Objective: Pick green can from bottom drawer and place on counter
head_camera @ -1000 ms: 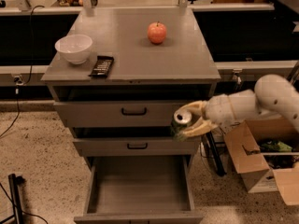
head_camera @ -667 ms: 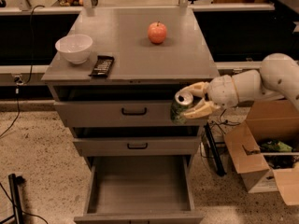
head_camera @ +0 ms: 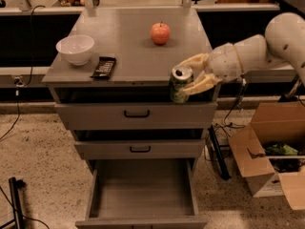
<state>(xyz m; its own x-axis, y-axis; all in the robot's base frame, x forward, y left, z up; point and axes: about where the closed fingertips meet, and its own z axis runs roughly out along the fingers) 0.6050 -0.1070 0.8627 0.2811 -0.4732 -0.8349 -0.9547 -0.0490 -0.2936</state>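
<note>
My gripper (head_camera: 191,75) is shut on the green can (head_camera: 180,84), holding it upright in the air in front of the counter's front right edge, silver top level with the counter (head_camera: 138,42). The arm reaches in from the right. The bottom drawer (head_camera: 142,190) stands pulled out below, its grey floor bare.
On the counter sit a red apple (head_camera: 160,33), a white bowl (head_camera: 75,48) and a black flat object (head_camera: 104,67) at the left. The two upper drawers (head_camera: 137,114) with black handles are shut. An open cardboard box (head_camera: 271,151) stands on the floor at the right.
My gripper has lifted the green can from beside the upper drawer up to the level of the counter's front edge.
</note>
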